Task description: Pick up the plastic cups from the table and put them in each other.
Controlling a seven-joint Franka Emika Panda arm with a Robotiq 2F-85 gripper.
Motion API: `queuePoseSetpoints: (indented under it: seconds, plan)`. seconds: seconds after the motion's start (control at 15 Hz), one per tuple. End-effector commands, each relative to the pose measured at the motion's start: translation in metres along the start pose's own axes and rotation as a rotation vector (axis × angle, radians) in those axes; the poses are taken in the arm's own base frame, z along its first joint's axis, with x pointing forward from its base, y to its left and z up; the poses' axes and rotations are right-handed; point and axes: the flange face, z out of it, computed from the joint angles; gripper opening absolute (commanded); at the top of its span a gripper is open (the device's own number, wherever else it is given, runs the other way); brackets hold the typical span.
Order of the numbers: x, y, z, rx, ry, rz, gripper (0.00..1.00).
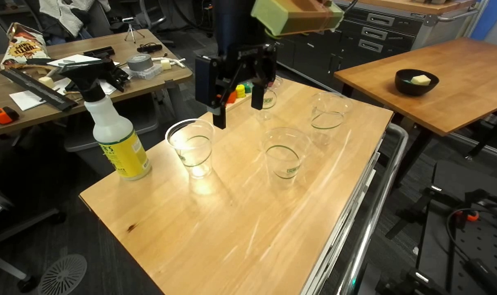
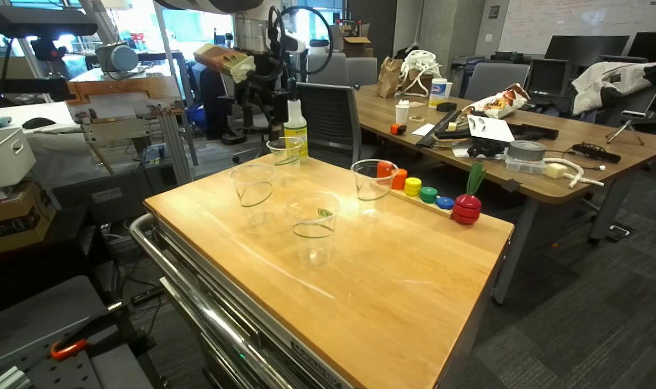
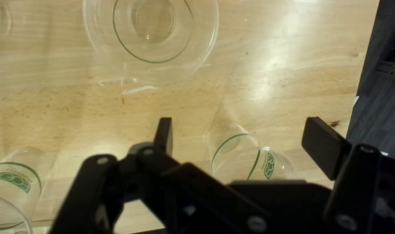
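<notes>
My gripper (image 1: 238,110) spread wide, above the table (image 1: 228,241), four clear cups (image 2: 313,232) standing apart on it, a yellow spray bottle (image 1: 114,129) (taller than any cup) near one, coloured blocks (image 2: 428,195) near another.

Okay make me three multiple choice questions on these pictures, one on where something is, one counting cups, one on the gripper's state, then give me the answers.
1. Where does the spray bottle stand?
A. On the floor
B. On the table with the clear cups
C. In a black bowl

2. How many clear cups are on that table?
A. Two
B. Six
C. Four

3. How is the gripper?
A. Open
B. Shut and empty
C. Shut on a cup

1 B: an exterior view shows its base on the wood near a corner.
2 C: both exterior views show four separate cups.
3 A: the wrist view shows its fingers spread apart, no cup clamped.
</notes>
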Motion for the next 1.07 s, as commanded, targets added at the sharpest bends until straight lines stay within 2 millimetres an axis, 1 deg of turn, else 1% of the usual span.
queuePoseSetpoints:
  seconds: [0.0, 0.27, 0.4, 0.47, 0.53, 0.67, 0.73, 1.0]
  plan:
    - [0.039, 0.000, 0.012, 0.001, -0.040, 0.005, 1.00]
    - [0.065, -0.001, 0.037, -0.010, -0.041, 0.020, 1.00]
    - [0.074, 0.000, 0.046, -0.027, -0.029, 0.023, 1.00]
    - [0.078, 0.000, 0.051, -0.039, -0.027, 0.020, 0.96]
    - [0.080, 0.001, 0.056, -0.046, -0.022, 0.018, 0.74]
    - [0.083, 0.001, 0.062, -0.059, -0.016, 0.018, 0.69]
    - [0.084, 0.001, 0.064, -0.064, -0.012, 0.021, 0.59]
    - [0.084, -0.001, 0.072, -0.048, 0.011, 0.039, 0.29]
